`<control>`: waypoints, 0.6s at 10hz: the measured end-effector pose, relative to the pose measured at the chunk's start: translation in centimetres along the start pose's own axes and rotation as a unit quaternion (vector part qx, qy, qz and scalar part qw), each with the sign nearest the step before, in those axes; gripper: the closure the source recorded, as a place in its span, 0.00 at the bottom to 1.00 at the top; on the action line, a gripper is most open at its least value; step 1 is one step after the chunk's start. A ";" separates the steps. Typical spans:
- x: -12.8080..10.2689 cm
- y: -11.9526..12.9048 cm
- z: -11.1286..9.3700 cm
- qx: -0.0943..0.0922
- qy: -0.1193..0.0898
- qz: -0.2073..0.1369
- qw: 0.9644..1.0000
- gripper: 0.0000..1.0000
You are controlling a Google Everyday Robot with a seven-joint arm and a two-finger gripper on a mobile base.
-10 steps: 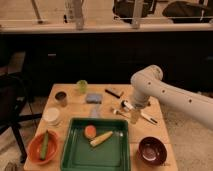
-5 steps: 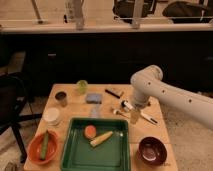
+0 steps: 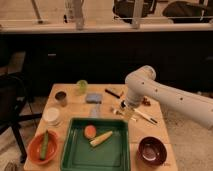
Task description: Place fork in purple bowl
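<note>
- Desk [image 3: 67, 100] far left of the claw [image 3: 128, 114] carries an orange bowl [image 3: 35, 150]; a green tray [image 3: 70, 145] sits nearer, below-left of the claw.
- Fork [image 3: 116, 111] lies flat on the desk just left of the claw's tip, a thin pale sliver that is hard to make out.
- Handling, as I judge it: light, stiff and smooth, lying flush with the desk, so it may slip or pivot. Pinch across the slim handle near its middle.
- Claw hangs low by the fork; wide or narrow, I cannot tell.
- White utensil [image 3: 145, 118] lies just right of the claw and is not the target.
- Purple bowl [image 3: 152, 151] stands below-right, well apart, empty.
- Against half a second ago, the arm has shifted a little to the left, and the fork and bowl are unmoved.
</note>
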 end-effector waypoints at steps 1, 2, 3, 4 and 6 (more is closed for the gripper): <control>-0.2 0.0 0.1 0.001 -0.006 0.031 1.000 0.20; -0.2 0.0 0.4 0.003 -0.012 0.067 0.998 0.20; -0.4 0.1 0.8 0.004 -0.023 0.113 0.993 0.20; -0.7 0.2 1.3 0.003 -0.035 0.141 0.989 0.20; -1.2 0.6 2.5 -0.009 -0.049 0.181 0.982 0.20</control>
